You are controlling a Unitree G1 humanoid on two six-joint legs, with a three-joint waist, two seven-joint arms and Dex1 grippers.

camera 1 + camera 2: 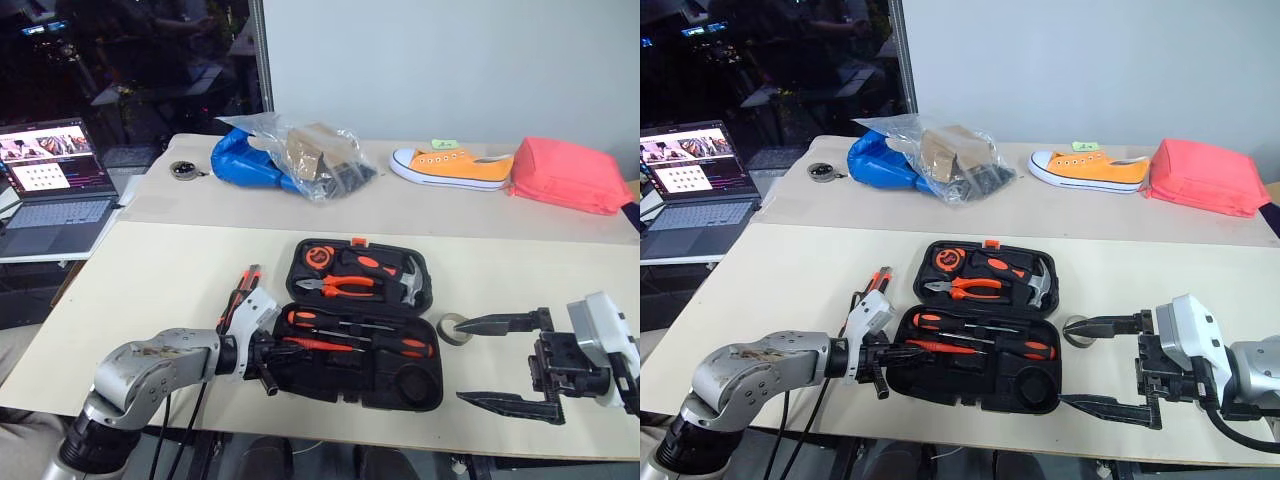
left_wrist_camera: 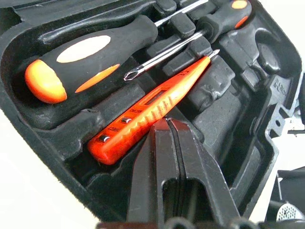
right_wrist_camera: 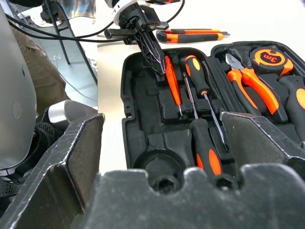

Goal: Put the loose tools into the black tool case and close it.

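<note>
You have two orange-and-black screwdrivers, one red screwdriver in the open black case; one knife outside. Left pincer closed, empty; right pincer wide.

The closed black left gripper fingers cover part of the slim all-red plastic screwdriver, hiding any contact. The clear plastic bag's contents are too jumbled to identify. The open silver laptop is cut by the picture's edge.
</note>
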